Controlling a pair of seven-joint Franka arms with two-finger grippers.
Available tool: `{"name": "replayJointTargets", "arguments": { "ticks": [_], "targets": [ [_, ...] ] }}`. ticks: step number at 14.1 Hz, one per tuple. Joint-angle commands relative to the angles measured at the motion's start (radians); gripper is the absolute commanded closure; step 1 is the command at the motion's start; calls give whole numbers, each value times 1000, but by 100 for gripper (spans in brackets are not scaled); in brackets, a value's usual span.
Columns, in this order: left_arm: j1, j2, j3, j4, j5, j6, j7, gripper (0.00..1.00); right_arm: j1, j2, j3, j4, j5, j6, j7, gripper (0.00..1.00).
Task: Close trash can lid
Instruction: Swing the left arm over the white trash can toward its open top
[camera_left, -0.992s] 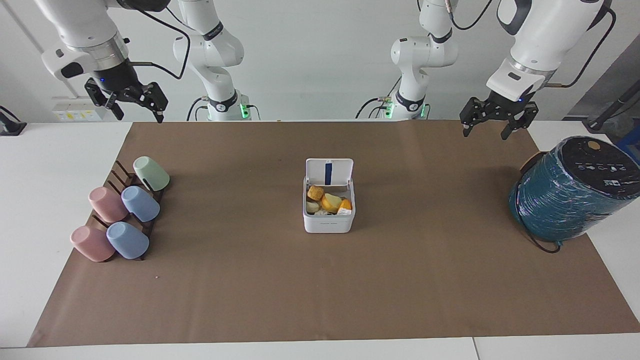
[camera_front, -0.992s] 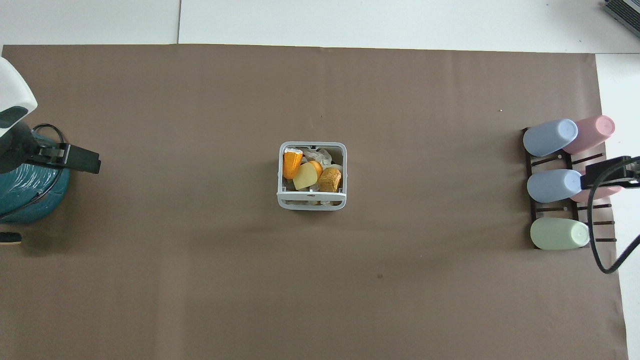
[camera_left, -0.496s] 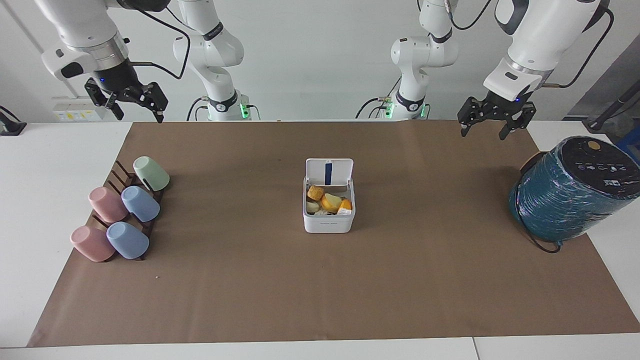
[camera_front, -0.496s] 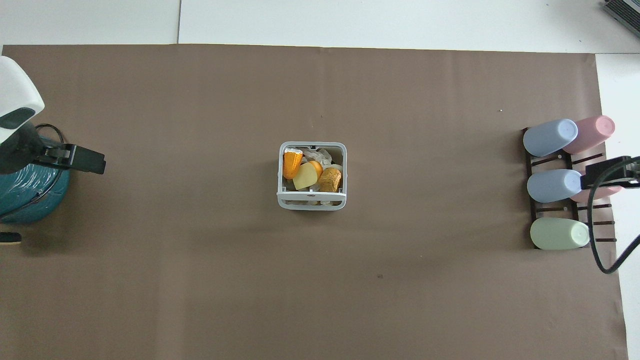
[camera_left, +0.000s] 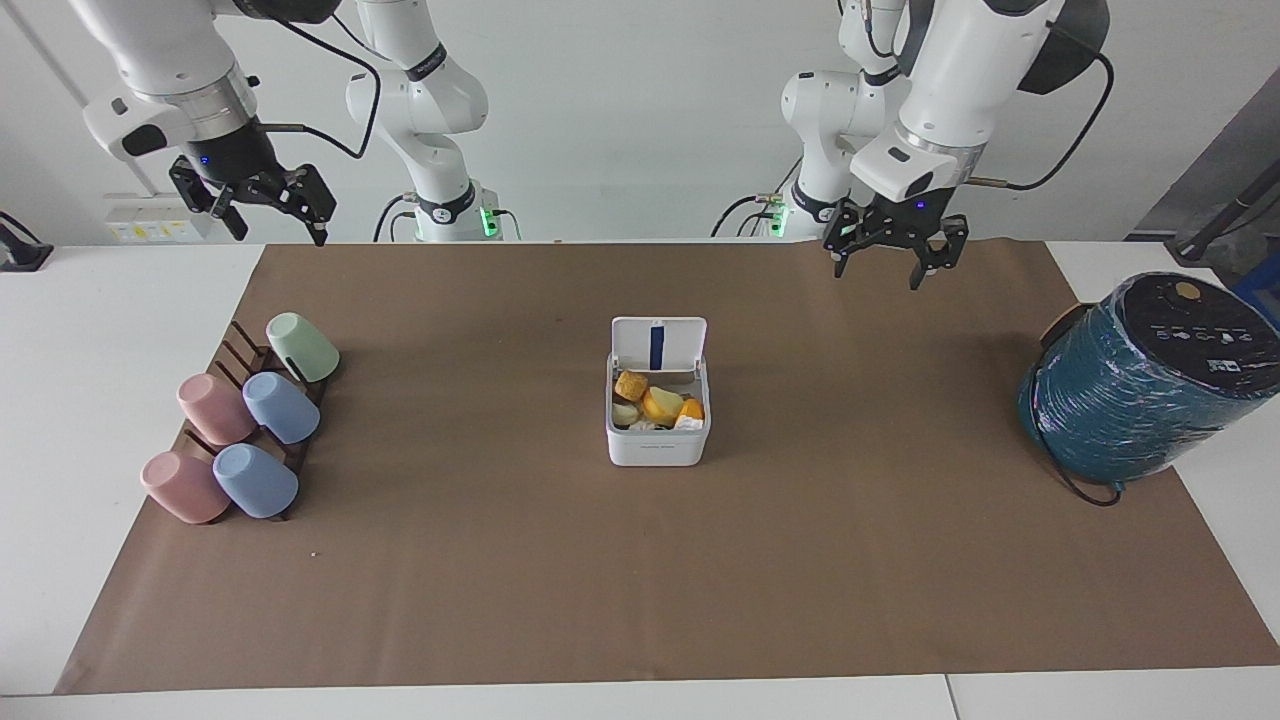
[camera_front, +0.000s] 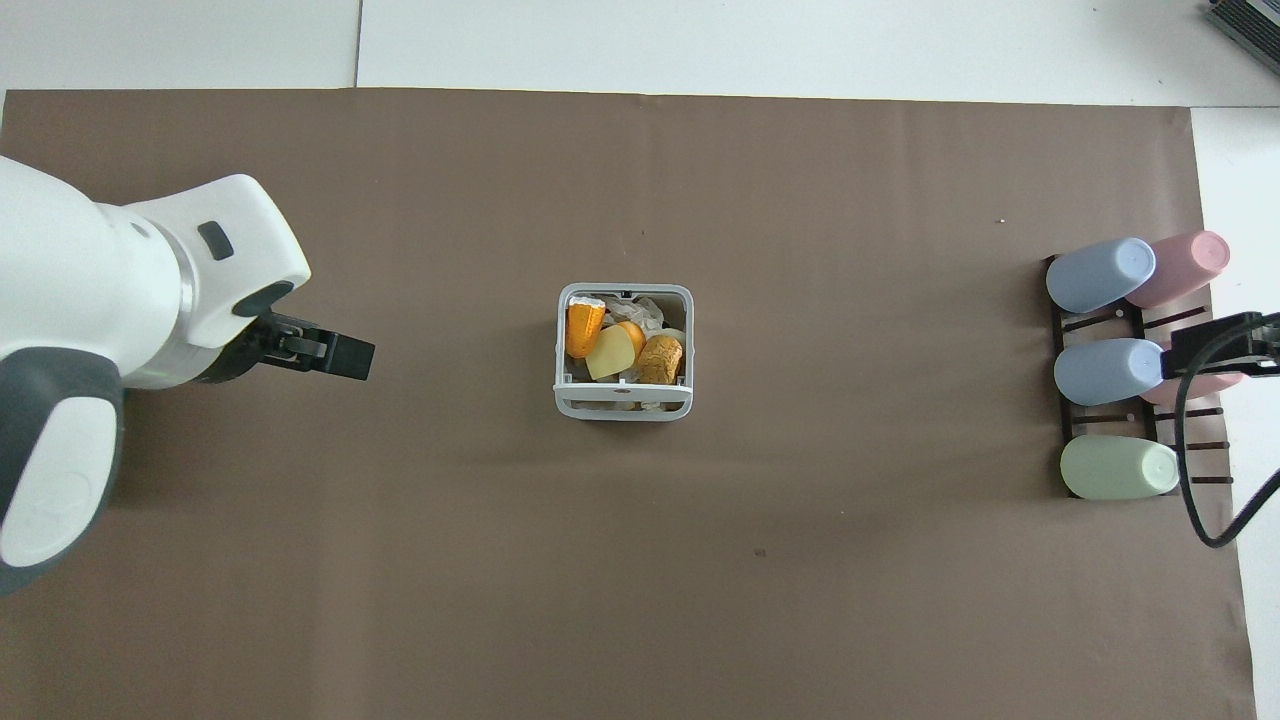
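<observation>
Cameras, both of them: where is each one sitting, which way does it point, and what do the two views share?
Facing view: high across the table, looking at the robots; both arms show, left gripper and right gripper up in the air.
Overhead view: above the robots' end, looking steeply down and forward; the left arm shows, and only the right gripper's tip.
Shared: the trash can, its lid up, the cups, half a turn apart.

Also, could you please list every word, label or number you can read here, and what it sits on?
Nothing can be read.
Trash can: faint grey label on its front, too small to read.
Teal-wrapped cylinder: small white marks and a label on its black top, too blurred to read.
</observation>
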Motion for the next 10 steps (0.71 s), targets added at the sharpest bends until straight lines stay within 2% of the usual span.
{"name": "replayJointTargets", "arguments": {
  "ticks": [1,4,6,9,10],
  "targets": [
    [-87,-84,12,-129,8,80,-92,15,-5,-24,3,-30,2,25,-21,0],
    [-176,-96,12,-170,8,124,-139,63,-5,-24,3,-30,3,25,-21,0],
    [-236,-96,12,-193,8,155,-169,75,-5,-24,3,-30,2,25,-21,0],
    [-323,-75,14,-218,8,244,-293,81,-5,-24,3,-30,2,25,-21,0],
    [-343,-49,14,-215,10,259,-318,88,-5,-24,3,-30,2,25,-21,0]
  ]
}}
